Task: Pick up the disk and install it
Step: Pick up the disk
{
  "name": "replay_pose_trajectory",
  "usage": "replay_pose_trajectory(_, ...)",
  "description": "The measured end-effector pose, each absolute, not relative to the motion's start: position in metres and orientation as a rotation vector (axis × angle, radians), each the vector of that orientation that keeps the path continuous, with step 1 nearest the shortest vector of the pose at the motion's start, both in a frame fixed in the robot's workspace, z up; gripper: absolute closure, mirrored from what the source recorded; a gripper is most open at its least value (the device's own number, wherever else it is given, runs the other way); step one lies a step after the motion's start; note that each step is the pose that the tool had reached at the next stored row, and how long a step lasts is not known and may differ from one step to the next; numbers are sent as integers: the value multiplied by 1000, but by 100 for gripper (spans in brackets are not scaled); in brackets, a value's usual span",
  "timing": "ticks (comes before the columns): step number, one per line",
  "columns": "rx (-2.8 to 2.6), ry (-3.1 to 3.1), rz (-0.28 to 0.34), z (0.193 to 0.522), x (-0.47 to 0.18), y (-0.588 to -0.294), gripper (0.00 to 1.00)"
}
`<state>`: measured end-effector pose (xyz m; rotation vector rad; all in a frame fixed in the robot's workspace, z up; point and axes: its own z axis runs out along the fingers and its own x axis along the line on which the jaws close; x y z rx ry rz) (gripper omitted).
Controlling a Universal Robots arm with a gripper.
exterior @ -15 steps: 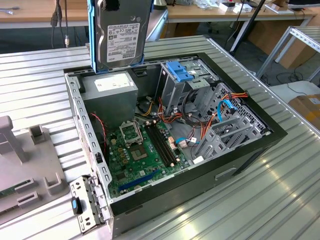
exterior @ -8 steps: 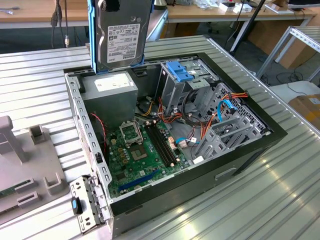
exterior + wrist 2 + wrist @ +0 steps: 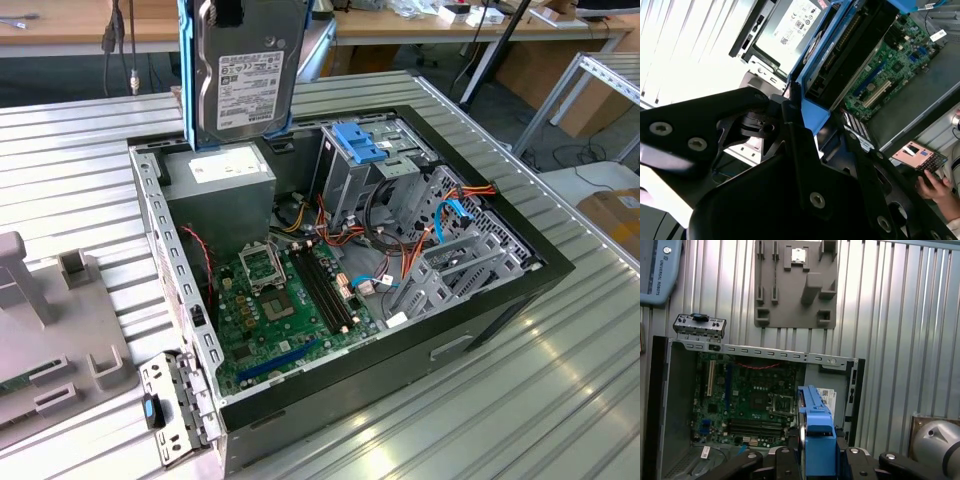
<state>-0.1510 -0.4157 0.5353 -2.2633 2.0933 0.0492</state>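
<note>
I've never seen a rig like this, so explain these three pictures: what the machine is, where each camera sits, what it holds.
It is one robot arm ending in a black grasping tool. The exterior view comes from a camera off the arm; both wrist views come from cameras riding near the wrist. The tool is shut on the disk, a silver hard drive in a blue frame, held upright over an open computer case that lies on a ribbed metal table. Inside the case are a green circuit board and a grey power box.
</note>
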Motion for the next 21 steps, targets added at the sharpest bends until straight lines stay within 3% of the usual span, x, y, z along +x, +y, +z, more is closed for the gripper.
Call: replay_pose_trajectory(21,-2263,2093,49,535,-151,-423,63)
